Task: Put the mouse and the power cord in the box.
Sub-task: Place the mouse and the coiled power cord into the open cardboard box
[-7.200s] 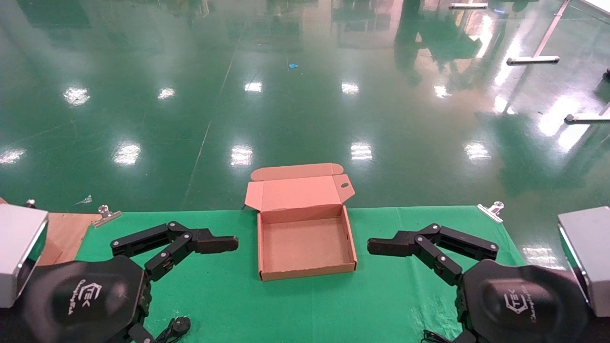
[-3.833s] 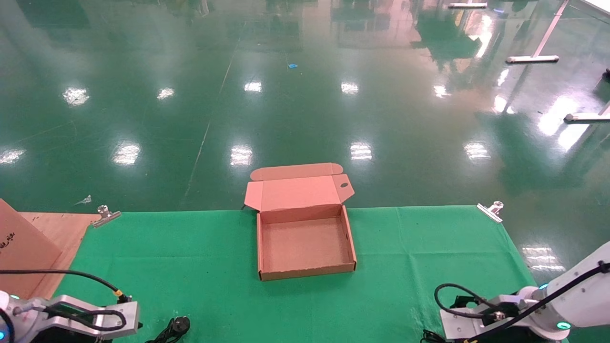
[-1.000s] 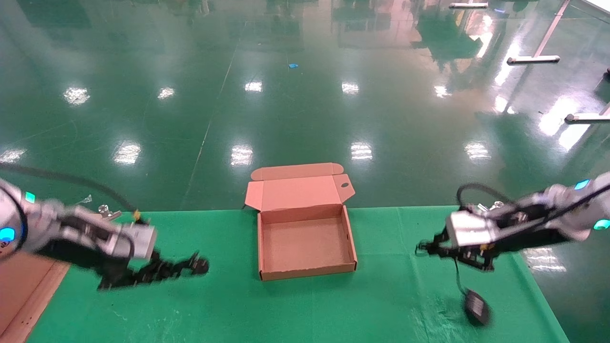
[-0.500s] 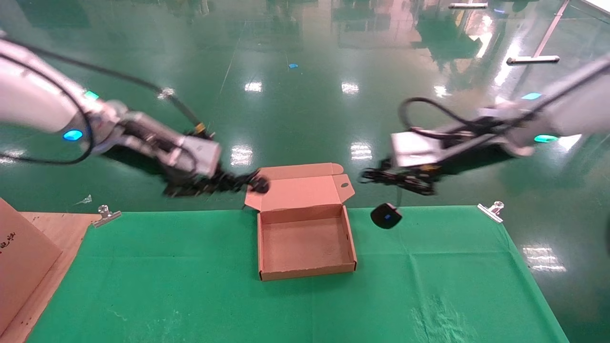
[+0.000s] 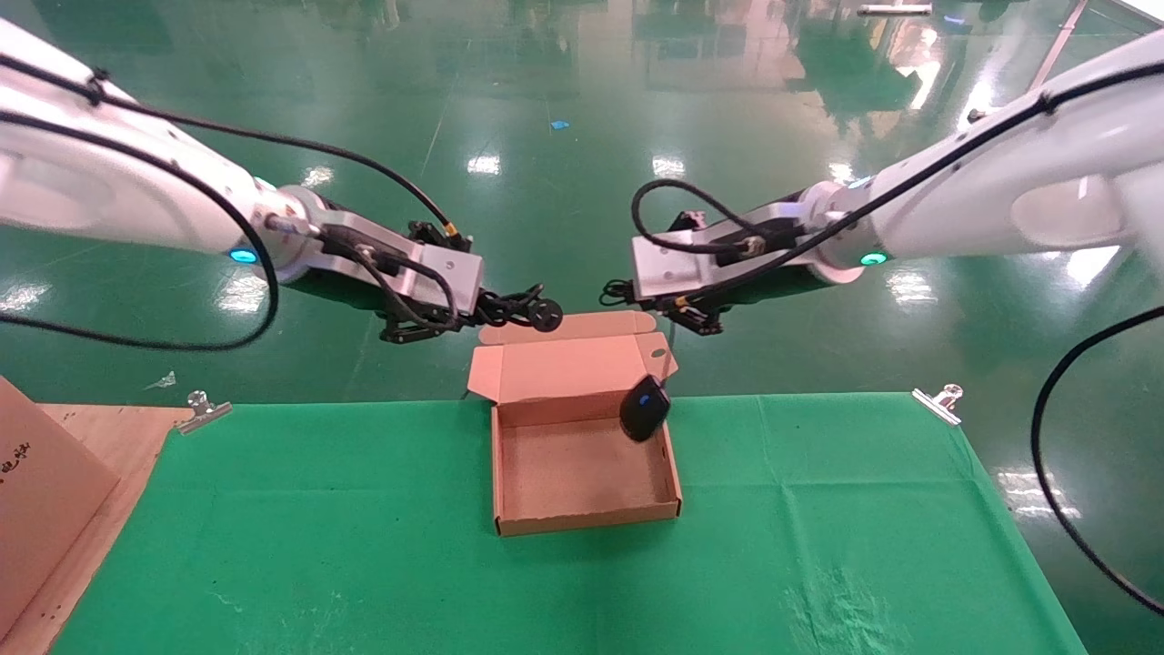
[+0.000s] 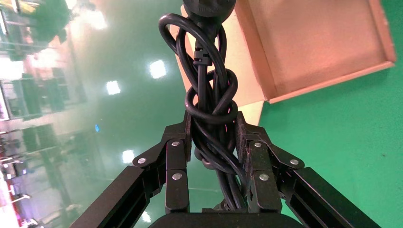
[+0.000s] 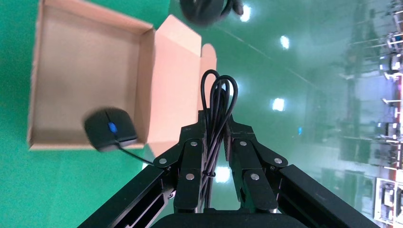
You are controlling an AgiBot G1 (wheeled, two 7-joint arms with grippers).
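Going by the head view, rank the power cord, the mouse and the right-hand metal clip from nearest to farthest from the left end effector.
1. The power cord: clamped in the left end effector itself, above the box's raised lid.
2. The mouse: dangling by its cable over the box's far right corner.
3. The metal clip: at the green cloth's far right corner.

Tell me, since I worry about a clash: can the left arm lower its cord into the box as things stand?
Probably yes. The box lies open and empty; the left hand holds the cord above its lid, though the mouse dangles over one edge.
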